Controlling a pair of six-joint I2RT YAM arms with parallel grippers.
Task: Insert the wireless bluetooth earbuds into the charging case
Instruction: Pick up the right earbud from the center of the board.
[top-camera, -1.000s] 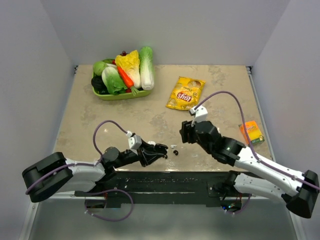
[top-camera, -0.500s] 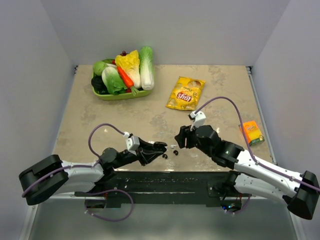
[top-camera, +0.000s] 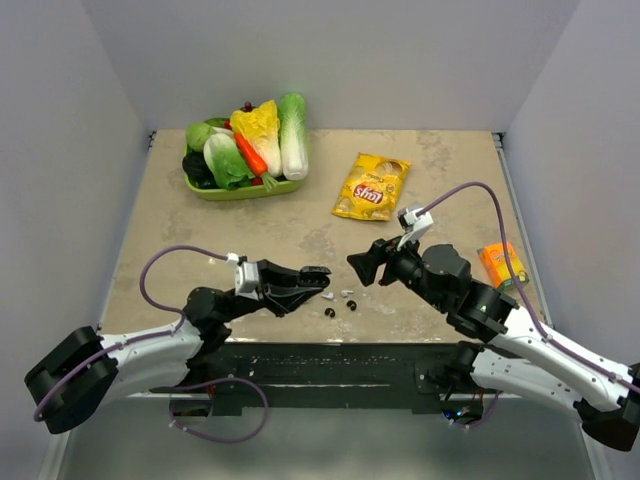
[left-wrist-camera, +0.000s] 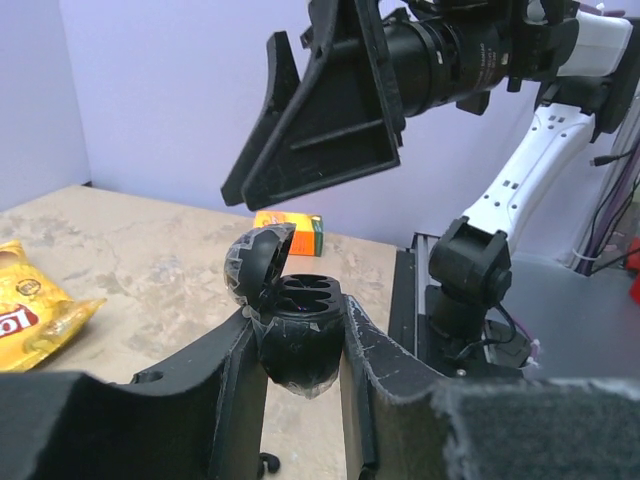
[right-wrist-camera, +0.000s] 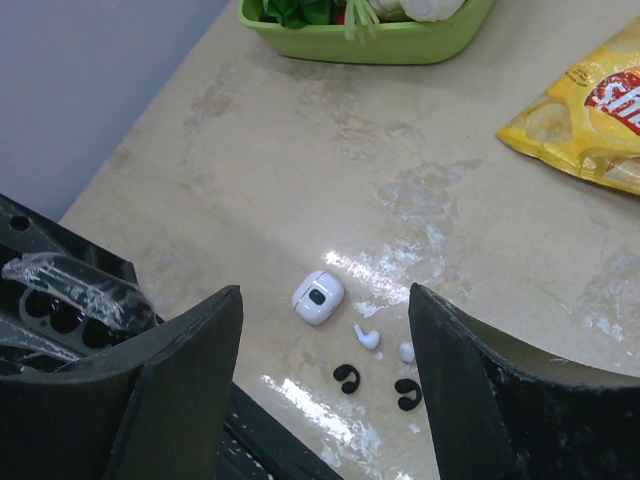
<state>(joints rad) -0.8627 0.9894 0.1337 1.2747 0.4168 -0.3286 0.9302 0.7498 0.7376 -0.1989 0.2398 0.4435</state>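
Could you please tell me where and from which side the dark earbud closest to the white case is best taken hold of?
Probably pinch it across its curved body, straight down from above: the dark earbud lies flat on the table, curled like a C and very low, so a sideways approach would likely scrape the tabletop.

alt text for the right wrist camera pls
Seen between the open jaws of the right gripper, a small white case lies on the beige table with two white earbuds and two dark earbuds just nearer the camera. A green tray sits at the top edge and a yellow chip bag at the top right.
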